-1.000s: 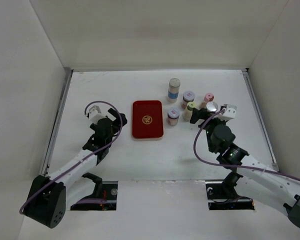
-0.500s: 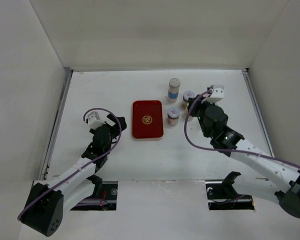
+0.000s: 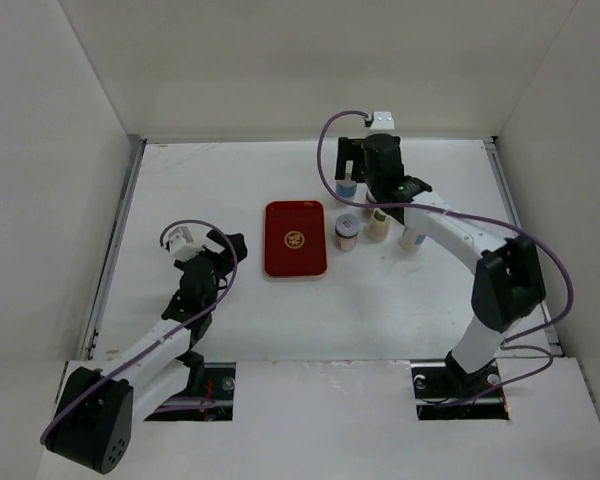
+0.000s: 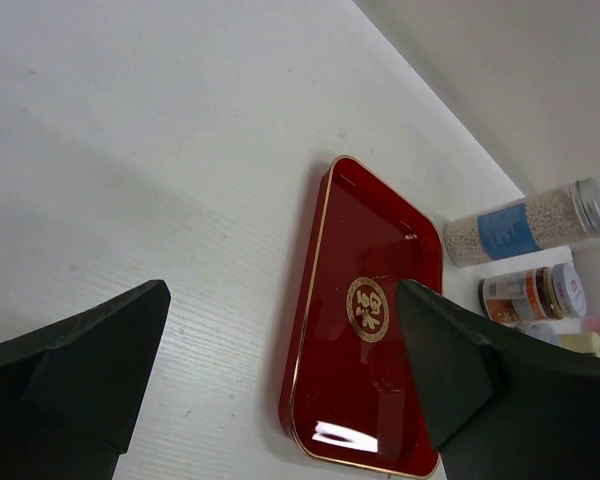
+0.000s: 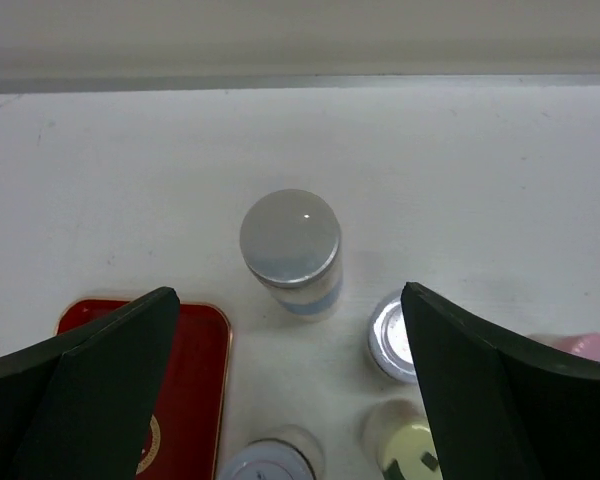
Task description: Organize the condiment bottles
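Right gripper [image 5: 288, 292]: jaws wide apart, empty, hovering above tall blue-label jar with silver cap [image 5: 290, 238]. Jar upright, at 1 o'clock of flat dark-red rectangular tray [image 5: 195, 370].
Descend centred, fingers straddling jar body.
Mind short silver-capped jar [image 5: 393, 335], close at 5 o'clock.
Left gripper [image 4: 280, 295]: apart, empty.

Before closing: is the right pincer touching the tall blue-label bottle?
Apart. Right wrist view shows bare table between the blue-label bottle and both fingers of the right pincer.
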Robot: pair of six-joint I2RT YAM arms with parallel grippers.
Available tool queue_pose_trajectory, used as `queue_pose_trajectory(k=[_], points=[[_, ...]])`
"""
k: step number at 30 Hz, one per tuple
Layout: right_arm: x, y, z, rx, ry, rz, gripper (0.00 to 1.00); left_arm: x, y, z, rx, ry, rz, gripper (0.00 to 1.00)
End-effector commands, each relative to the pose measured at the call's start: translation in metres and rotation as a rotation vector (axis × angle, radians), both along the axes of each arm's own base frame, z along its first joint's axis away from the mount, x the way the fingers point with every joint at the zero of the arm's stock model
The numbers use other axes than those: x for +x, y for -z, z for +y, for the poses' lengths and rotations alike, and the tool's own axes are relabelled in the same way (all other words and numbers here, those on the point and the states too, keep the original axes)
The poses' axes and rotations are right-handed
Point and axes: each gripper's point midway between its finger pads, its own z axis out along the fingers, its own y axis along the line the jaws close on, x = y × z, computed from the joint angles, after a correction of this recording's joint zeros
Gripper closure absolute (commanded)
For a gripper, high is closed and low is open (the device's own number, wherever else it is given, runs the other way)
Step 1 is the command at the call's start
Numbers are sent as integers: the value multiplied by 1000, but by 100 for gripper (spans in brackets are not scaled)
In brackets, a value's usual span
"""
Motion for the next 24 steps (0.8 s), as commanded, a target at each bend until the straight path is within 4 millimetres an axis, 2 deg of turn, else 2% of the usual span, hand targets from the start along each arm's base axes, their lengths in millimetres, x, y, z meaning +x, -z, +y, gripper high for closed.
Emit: queue_pose_trajectory(k=[1, 7, 14, 15, 17, 18, 20, 22, 24], points=[[22, -6, 17, -10, -71, 7, 0, 4, -8, -6, -14, 25, -49, 0], [53, 25, 20, -52, -80, 80, 0, 9, 2, -10, -8, 39, -20, 0], [65, 60, 17, -62, -60, 134, 0, 13, 6, -12, -6, 47, -10, 0], [67, 63, 18, -69, -64, 141, 2, 13, 6, -14, -10, 59, -9, 0], [68, 66, 20, -74, -57, 137, 19, 12, 3, -15, -16, 63, -24, 0], [69, 62, 19, -66, -49, 126, 28, 12, 2, -14, -16, 60, -27, 0], [71, 41, 18, -31, -34, 54, 41, 12, 4, -12, -12, 47, -24, 0], [69, 5, 19, 22, -23, -60, 47, 13, 6, -13, -11, 54, -14, 0], [58, -30, 29, 52, -37, -159, 49, 12, 3, -16, -18, 69, -24, 0]])
